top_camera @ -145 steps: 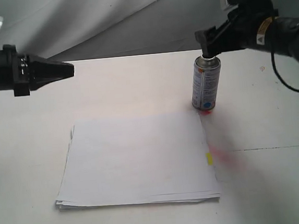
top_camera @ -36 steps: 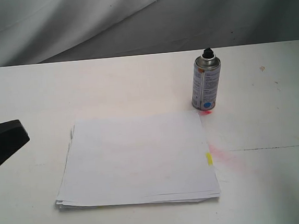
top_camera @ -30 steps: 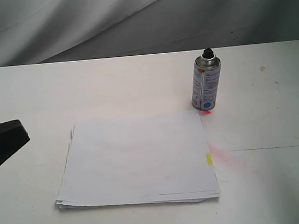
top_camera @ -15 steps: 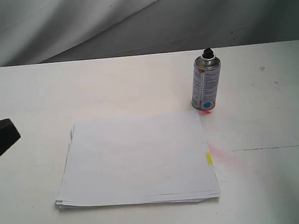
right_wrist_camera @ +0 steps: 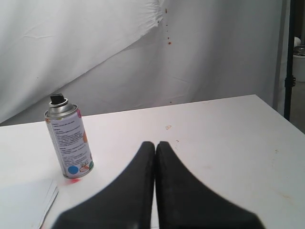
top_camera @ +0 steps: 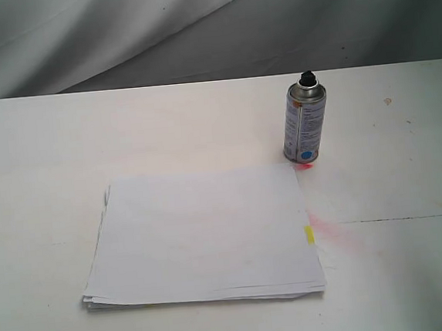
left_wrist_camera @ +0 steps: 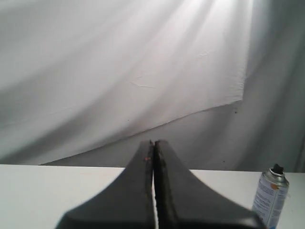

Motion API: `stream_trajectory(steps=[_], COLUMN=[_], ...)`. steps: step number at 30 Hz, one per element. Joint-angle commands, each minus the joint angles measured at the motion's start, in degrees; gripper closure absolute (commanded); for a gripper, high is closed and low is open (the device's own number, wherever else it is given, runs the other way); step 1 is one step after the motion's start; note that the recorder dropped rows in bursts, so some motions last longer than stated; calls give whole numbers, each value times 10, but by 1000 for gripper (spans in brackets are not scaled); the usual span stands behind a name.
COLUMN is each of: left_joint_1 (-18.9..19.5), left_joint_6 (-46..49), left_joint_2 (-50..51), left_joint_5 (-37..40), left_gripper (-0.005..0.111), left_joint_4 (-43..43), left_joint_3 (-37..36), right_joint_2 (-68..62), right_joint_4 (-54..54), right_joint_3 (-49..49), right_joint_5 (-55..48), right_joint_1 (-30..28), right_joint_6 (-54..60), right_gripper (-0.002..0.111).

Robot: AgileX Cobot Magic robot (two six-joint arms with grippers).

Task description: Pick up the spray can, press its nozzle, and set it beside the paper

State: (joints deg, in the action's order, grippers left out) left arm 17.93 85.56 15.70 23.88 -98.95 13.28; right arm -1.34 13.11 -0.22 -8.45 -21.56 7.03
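upright spray can [top_camera: 305,123] at the paper's far right corner, well clear of both pincers

exterior view: shows the can standing on end on the white table [top_camera: 416,272], long axis vertical, black nozzle [top_camera: 307,77] on top, base just beside the far right corner of the paper [top_camera: 204,237] and over a red smear [top_camera: 306,166]; shows neither arm. left wrist view: finds the left gripper [left_wrist_camera: 153,147] pressed together on nothing, the can small at the picture's edge, ahead and well off to one side. right wrist view: finds the right gripper [right_wrist_camera: 156,144] likewise pressed together and empty, the can larger, upright, ahead and off to one side, well apart from the tips. going by that, puts the right arm nearer; calls for a side-on approach across the vertical axis.
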Motion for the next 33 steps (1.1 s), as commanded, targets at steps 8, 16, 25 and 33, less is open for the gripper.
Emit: stream_trajectory(steps=[8,16,25,33], left_joint_1=[1,1,1,1], left_joint_6=[-114,-424,-769,-825], left_joint_2=[-3,-3,-3,-3], left_joint_5=[-59,-63,-91,-135], left_gripper=[107,107,107,107], left_joint_4=[64,403,807,928], left_joint_3=[-3,-2,-4,-59], right_joint_2=[3,3,3,3], right_joint_4=[1,3,3,3], right_joint_3=[2,2,2,2], right_joint_5=[1,1,1,1], right_joint_1=[-3,-3,-3,-3], right_joint_6=[0,0,0,0], right_gripper=[108,108,108,108])
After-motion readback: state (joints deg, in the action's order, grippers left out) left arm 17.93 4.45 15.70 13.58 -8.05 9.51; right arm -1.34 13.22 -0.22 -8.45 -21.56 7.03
